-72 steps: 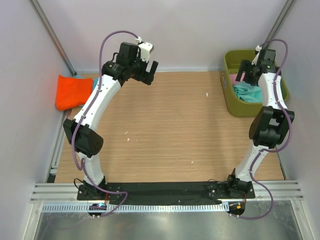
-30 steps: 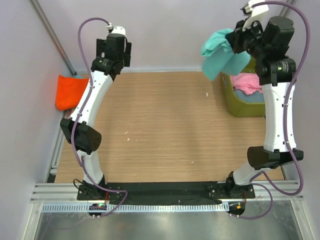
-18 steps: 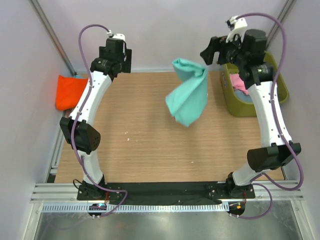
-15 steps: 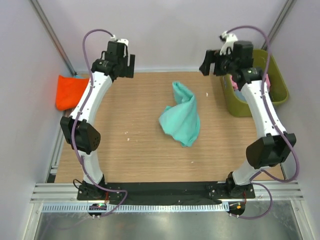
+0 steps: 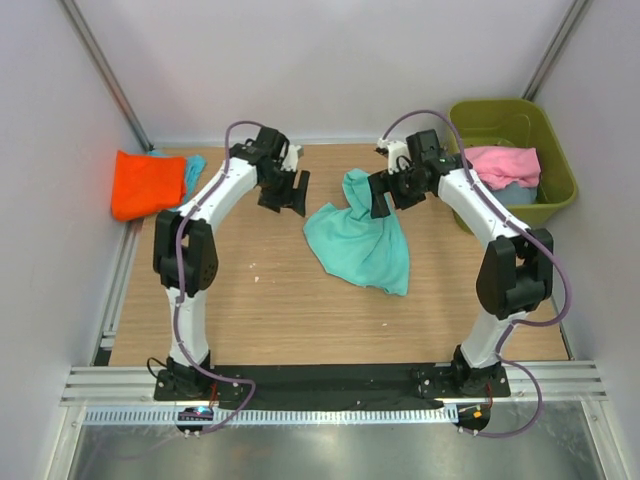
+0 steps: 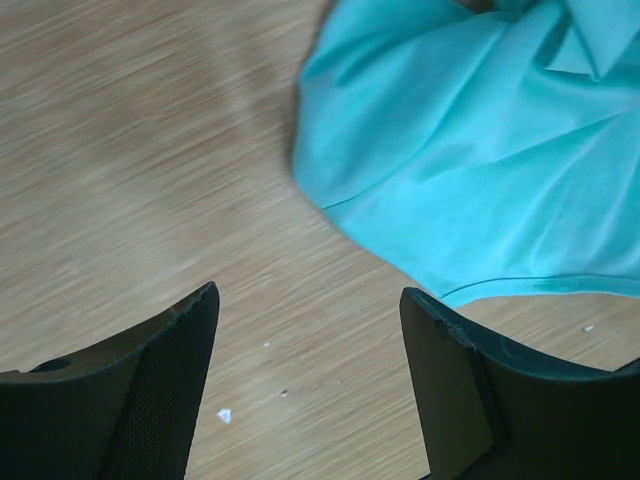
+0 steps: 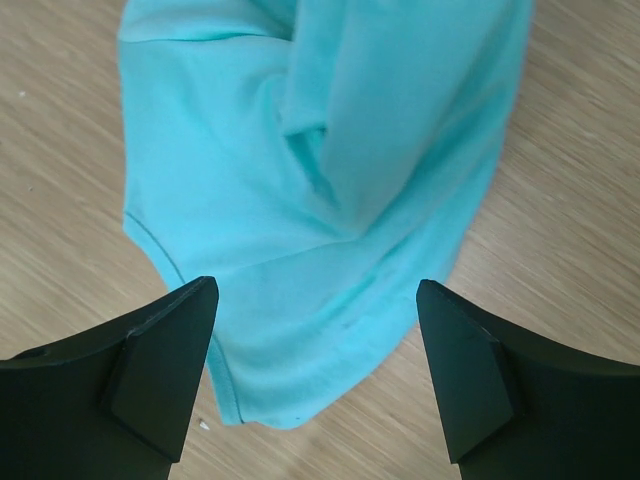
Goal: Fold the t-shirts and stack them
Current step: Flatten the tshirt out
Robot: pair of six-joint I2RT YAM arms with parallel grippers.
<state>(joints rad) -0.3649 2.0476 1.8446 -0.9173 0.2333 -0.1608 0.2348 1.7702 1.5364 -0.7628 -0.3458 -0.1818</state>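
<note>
Tee [image 5: 360,250] loose on table [image 5: 250,320], ctr.

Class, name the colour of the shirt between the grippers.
The t-shirt is plain teal, clearest in the right wrist view.

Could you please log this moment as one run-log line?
teal t-shirt: crumpled on table, unheld | left gripper: open, beside shirt | right gripper: open, above shirt | pink t-shirt: in bin
</note>
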